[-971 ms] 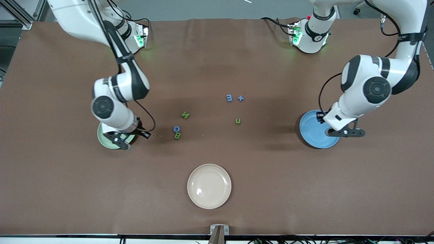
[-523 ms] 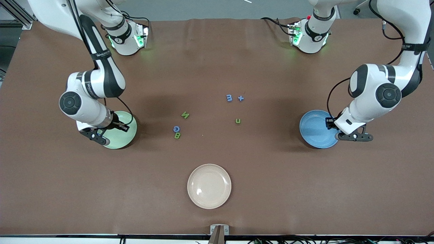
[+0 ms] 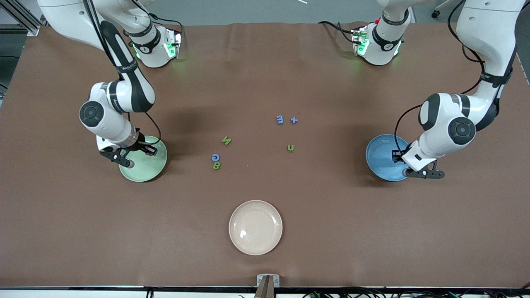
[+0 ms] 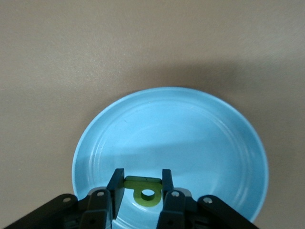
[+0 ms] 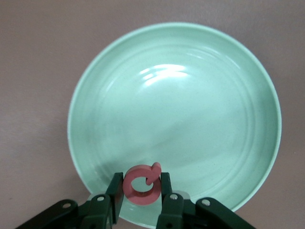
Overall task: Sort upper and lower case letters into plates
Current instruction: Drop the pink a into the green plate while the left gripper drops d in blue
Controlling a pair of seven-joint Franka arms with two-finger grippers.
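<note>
Colours we are seeing on the brown surface (image 3: 331, 215)

We are seeing a pale green plate (image 3: 149, 169), blue plate (image 3: 379, 155), cream plate (image 3: 255, 227), pink-red letter (image 5: 141, 184), green letter (image 4: 145, 190).

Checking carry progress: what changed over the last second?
The right gripper, shut on the pink letter, swung across the green plate toward the table's end. The left gripper, holding the green letter, shifted slightly over the blue plate. Six loose letters and the beige plate stayed put.
</note>
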